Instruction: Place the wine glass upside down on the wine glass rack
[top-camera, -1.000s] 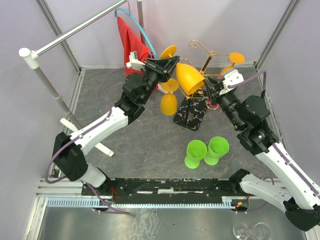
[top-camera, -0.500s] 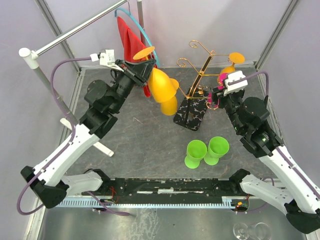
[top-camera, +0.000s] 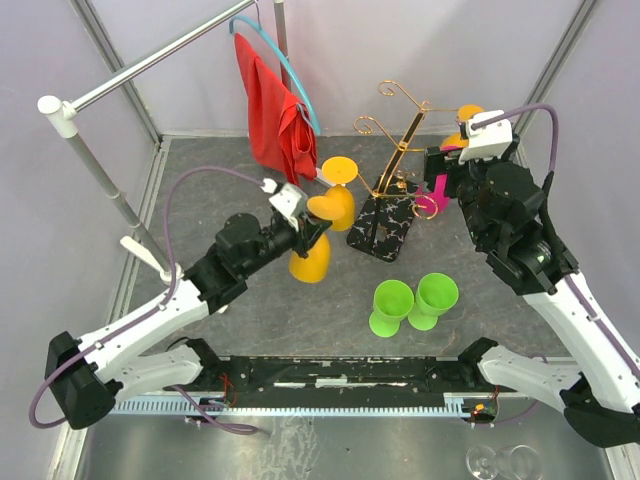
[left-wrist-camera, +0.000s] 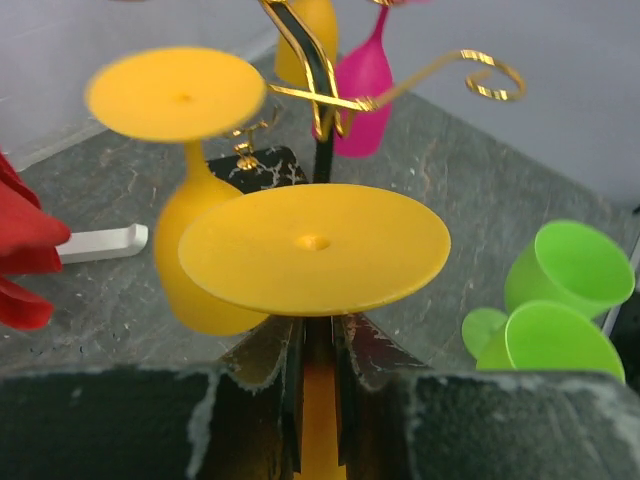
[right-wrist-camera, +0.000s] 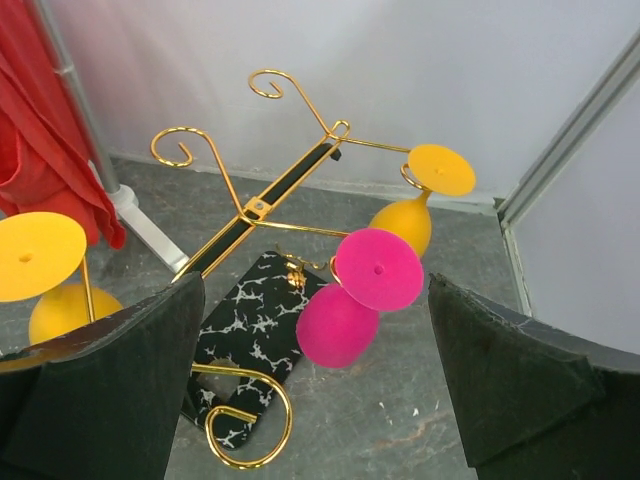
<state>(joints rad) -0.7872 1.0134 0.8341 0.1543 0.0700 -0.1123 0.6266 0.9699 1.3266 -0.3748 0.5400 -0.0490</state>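
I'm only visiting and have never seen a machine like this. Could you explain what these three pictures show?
This is a robot with two arms bolted at a table's near edge, each ending in a two-finger gripper. One picture looks down from above. The other two come from small cameras on the wrists.

On the dark table stand a gold wine glass rack and two green cups. A red cloth hangs behind. A pink glass and two yellow glasses hang upside down on the rack.

The left gripper pinches the stem of another yellow wine glass, foot upward. The right gripper is open and empty, facing the pink glass.
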